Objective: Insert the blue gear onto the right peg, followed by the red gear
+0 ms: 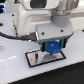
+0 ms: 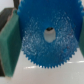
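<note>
In the exterior view, going left to right, we see a black cable (image 1: 15, 35) on the white table (image 1: 12, 65), then a light flat plate (image 1: 46, 57) w/ a dark rim near the middle, & right above it the gripper (image 1: 52, 48) w/ the blue gear (image 1: 52, 48) between its fingers, just over the plate. In the wrist view we see a green pad (image 2: 8, 42) pressing one side of the blue gear (image 2: 47, 37), so the fingers are closed on it, w/ teeth all round & a hole in the middle. We can't see the red gear or a peg.
</note>
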